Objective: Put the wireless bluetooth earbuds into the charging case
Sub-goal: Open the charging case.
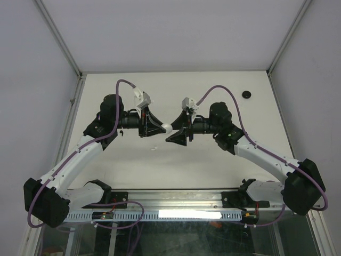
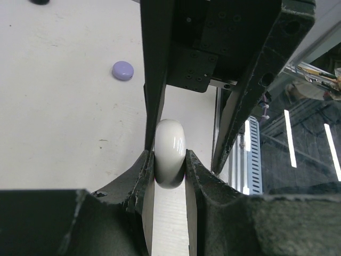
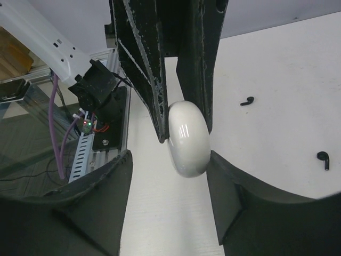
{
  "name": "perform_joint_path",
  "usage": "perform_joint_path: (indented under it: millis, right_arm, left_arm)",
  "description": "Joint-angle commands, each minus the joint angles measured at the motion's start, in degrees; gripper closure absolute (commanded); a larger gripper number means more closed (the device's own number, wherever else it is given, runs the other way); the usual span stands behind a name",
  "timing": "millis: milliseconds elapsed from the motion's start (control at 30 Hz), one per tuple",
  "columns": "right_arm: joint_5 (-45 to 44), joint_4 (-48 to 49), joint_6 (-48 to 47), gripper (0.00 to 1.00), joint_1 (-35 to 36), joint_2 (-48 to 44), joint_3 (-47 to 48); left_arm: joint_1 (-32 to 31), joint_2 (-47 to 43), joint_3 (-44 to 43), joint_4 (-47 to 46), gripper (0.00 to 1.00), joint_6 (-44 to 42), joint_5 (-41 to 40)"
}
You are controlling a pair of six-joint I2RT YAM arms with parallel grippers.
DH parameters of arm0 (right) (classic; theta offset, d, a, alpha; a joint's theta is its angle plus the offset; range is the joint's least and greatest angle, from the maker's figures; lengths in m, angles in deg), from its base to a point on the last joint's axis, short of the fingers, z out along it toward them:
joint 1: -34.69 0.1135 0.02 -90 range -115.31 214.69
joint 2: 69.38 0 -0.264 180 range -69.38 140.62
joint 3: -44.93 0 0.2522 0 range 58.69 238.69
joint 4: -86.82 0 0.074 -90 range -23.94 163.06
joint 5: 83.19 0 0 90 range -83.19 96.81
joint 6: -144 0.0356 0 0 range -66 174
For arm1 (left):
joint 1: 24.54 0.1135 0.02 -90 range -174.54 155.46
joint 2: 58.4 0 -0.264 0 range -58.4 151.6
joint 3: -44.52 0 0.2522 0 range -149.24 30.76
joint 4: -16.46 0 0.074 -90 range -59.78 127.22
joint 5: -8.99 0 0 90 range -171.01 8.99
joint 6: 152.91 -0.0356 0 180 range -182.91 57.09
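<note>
The left gripper is clenched on the white case, pinching its broad faces (seen edge-on here). The case's long axis runs out along the fingers, rounded end toward the right gripper. That gripper's jaws stand apart astride the case, one finger just beside it, the other clear. An earbud and a second earbud, both black, lie on the table off to its side.

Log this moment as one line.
left gripper: shut on white case | right gripper: open around it | two black earbuds: on table
</note>
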Motion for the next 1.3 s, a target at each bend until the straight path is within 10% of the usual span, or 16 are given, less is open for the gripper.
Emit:
perform_joint_path:
  millis: [0,567,733,1267]
  right_arm:
    - [4.5,5.5,2.1,0.45,-0.1,-0.2,2.7]
    - [9.1,9.5,6.2,1.00,-0.1,2.7,2.7]
    - [8.4,9.5,6.0,1.00,-0.1,1.9,2.0]
    - [6.9,11.3,6.9,1.00,-0.1,1.1,1.2]
  left_arm:
    - [-0.4,-1.6,-1.9,-2.1,0.93,-2.4,3.9]
    - [-0.3,-2.5,-1.9,-2.1,0.84,-2.3,3.5]
    - [-0.3,-4.1,-1.5,-2.8,0.64,-0.3,-0.5]
    - [-0.4,-5.3,1.8,-6.8,0.51,5.2,-0.1]
